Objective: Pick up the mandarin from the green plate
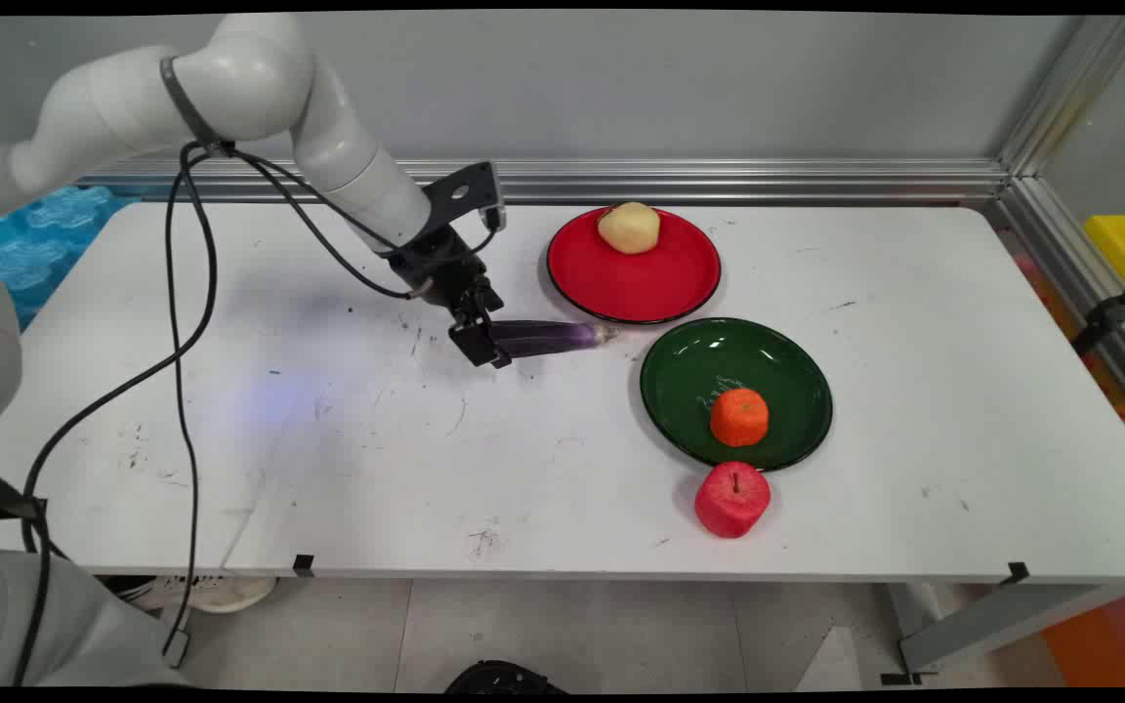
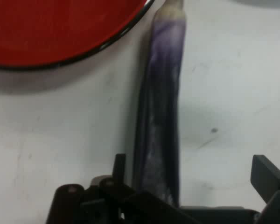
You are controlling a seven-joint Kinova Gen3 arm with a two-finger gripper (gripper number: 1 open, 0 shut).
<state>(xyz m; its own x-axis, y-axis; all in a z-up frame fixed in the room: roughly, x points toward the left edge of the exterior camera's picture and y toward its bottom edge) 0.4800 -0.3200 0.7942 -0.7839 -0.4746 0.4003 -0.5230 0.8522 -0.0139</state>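
Note:
A long purple eggplant [image 1: 555,338] lies flat on the white table [image 1: 328,439], its pale tip pointing at the gap between the two plates. My gripper [image 1: 481,344] is above its left end. In the hand view the eggplant [image 2: 161,102] runs up between the two fingers of my gripper [image 2: 191,165], close to the left finger [image 2: 119,164] and well apart from the right finger [image 2: 267,171]. The gripper is open, not yet down around the eggplant's end.
A red plate [image 1: 636,283] with a yellowish potato [image 1: 629,227] sits just behind the eggplant's tip. To the right is a green plate [image 1: 699,366] holding an orange fruit [image 1: 739,416]. A red apple [image 1: 732,499] stands near the front edge.

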